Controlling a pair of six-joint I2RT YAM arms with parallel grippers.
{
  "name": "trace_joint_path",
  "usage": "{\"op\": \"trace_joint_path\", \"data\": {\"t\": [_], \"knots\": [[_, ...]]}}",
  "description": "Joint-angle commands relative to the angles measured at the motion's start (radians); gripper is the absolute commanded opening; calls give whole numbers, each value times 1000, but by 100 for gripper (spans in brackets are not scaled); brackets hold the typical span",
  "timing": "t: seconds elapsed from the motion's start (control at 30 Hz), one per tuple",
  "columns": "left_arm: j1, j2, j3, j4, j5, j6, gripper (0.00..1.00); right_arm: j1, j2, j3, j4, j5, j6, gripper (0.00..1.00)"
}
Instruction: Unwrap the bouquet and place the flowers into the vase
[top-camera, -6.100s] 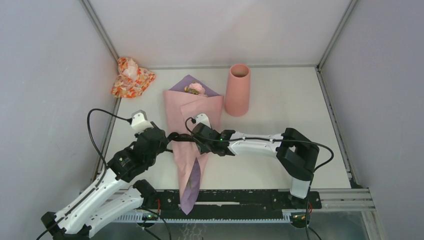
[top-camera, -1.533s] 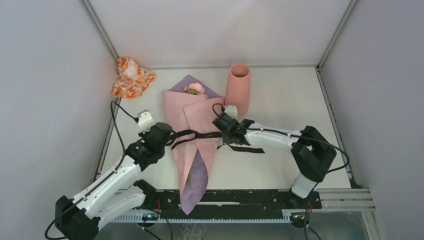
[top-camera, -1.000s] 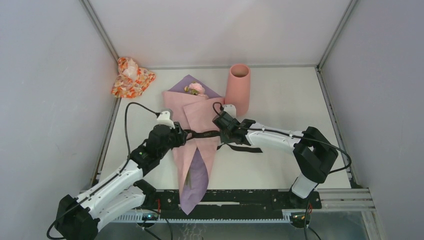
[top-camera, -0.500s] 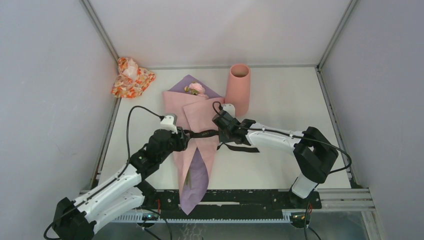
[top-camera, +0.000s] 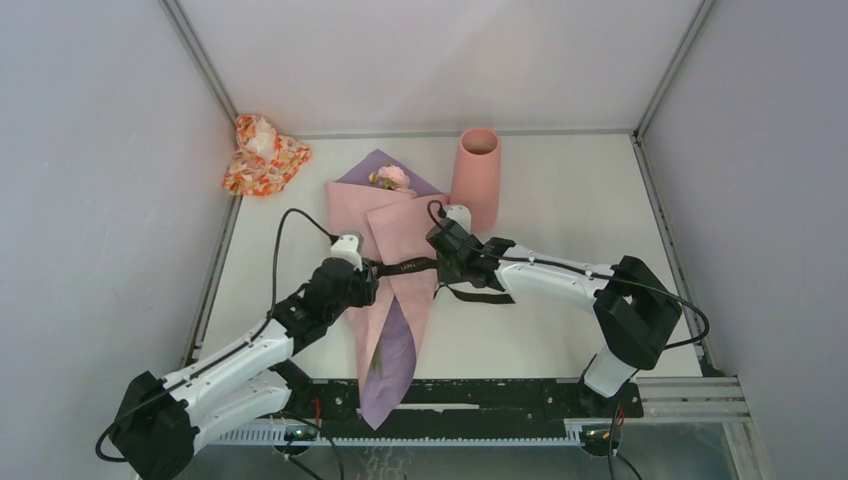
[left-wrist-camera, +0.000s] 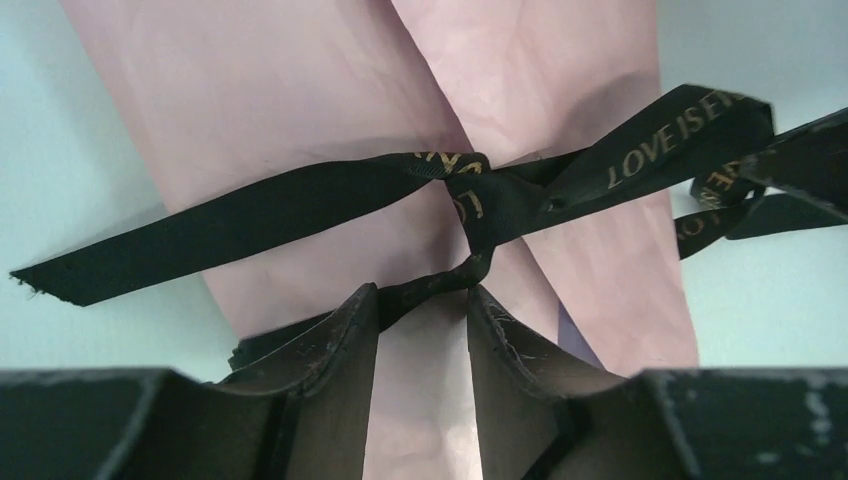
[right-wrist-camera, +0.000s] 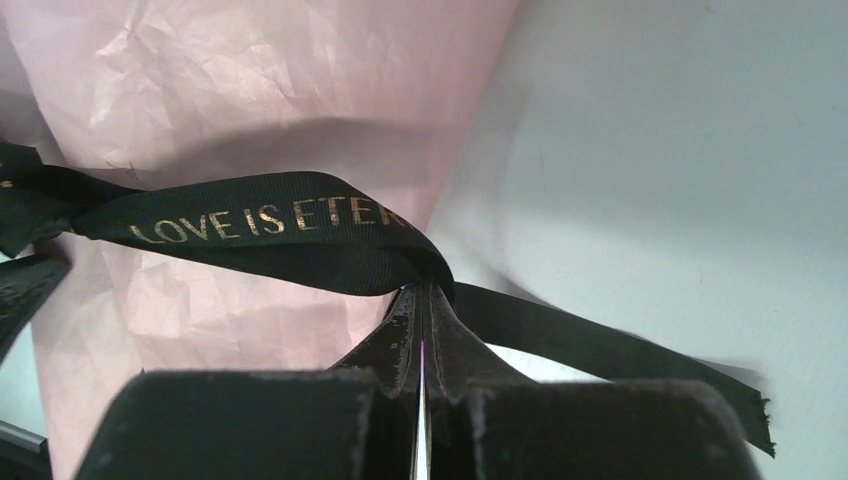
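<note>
The bouquet, a pink and lilac paper cone, lies lengthwise mid-table with a pink flower head showing at its far end. A black ribbon crosses its middle. My right gripper is shut on the ribbon at the cone's right edge, pinching it at the fingertips. My left gripper is open over the cone's left side. Its fingers stand apart just below the ribbon knot, with a twisted strand across their tips. The vase stands upright behind the right gripper.
An orange-red floral cloth bundle sits in the far left corner. A loose ribbon tail lies on the table right of the cone. Metal frame posts and grey walls close the sides; a black rail runs along the near edge.
My left gripper has slid right and nearer, from the cone's left edge onto the paper by the knot. The right gripper has moved right and is now shut on the ribbon.
</note>
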Motion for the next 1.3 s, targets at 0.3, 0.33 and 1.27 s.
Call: {"op": "trace_joint_path", "data": {"t": [0.3,0.33,1.27], "knots": [[-12,99,112,34,-97,66,41,0,-64,0,28,-7,-11,0],[-12,112,123,34,-112,71,39,1,-65,0,30,-8,-11,0],[44,-134,309,-538,-717,-394,0,-92,-85,-71,-47,4,57,0]]}}
